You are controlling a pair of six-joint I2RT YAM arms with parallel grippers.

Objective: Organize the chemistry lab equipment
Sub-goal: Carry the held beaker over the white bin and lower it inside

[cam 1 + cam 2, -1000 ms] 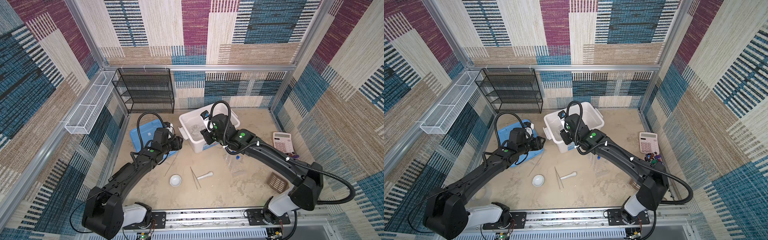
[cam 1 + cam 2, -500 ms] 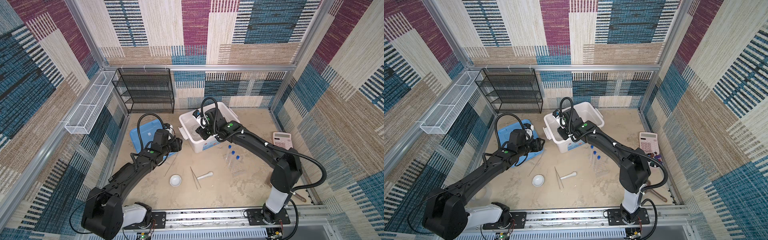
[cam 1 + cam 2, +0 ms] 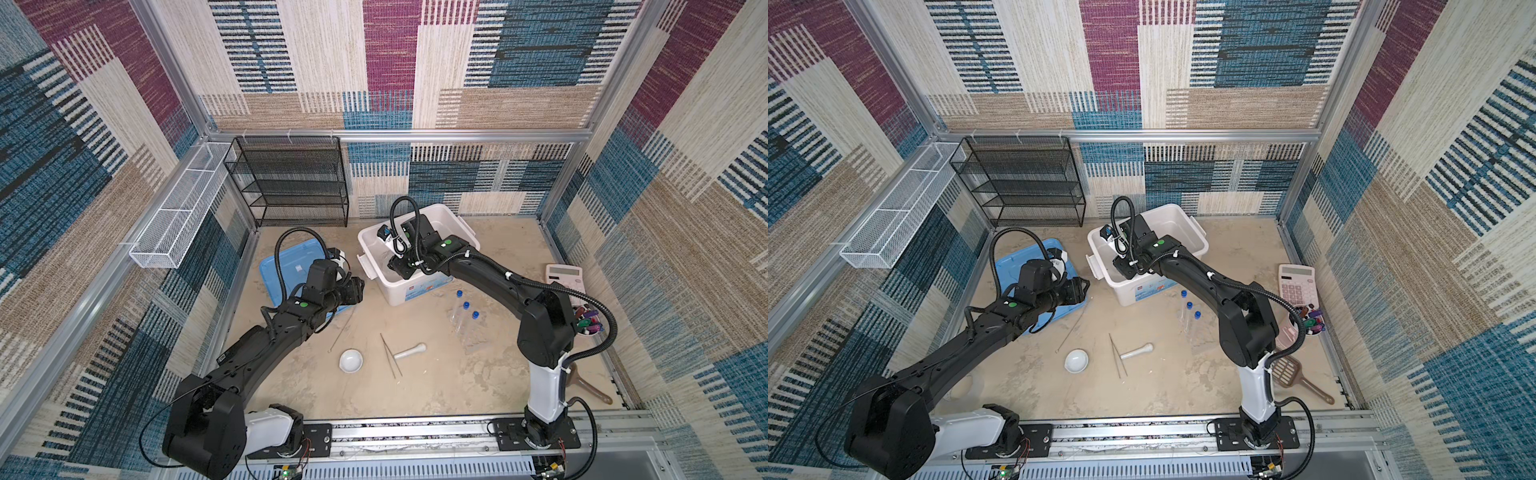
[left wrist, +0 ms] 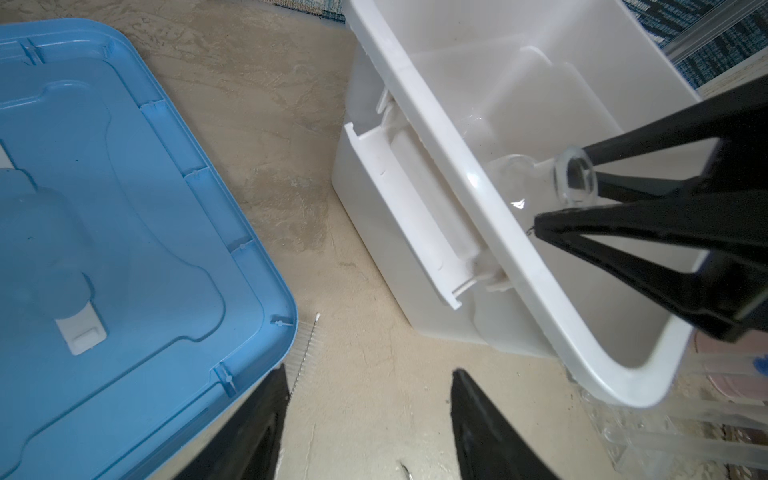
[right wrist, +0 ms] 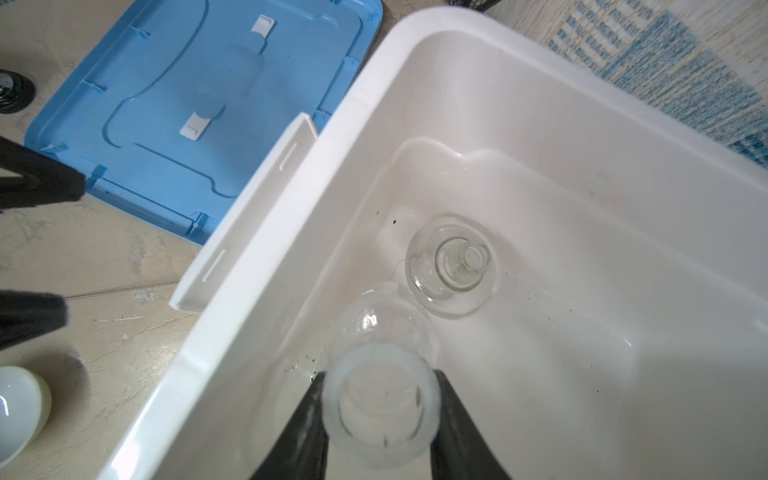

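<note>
Glass stowing step: gripping clear glass flask [image 5: 376,322] by its mouth in right pincer [image 5: 380,374], jaws part-closed, low inside white bin [image 5: 266,249], just beside second flask [image 5: 451,266]. Idle left pincer [image 4: 370,372] spread wide, empty, above surface [image 4: 291,166] beside blue lid [image 4: 104,208]. Next: lower gently, release without knocking neighbour.

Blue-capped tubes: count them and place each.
3 tubes side by side on the table by the white bin: one nearest it, one middle, one farthest. Others may be hidden.

A robot test cell is shown: patterned woven wall panels [image 3: 390,62] are held in an aluminium frame [image 3: 395,135] across the upper picture, and the left arm [image 3: 266,353] and right arm [image 3: 490,278] are bolted to a rail [image 3: 415,432] at the bottom edge.
</note>
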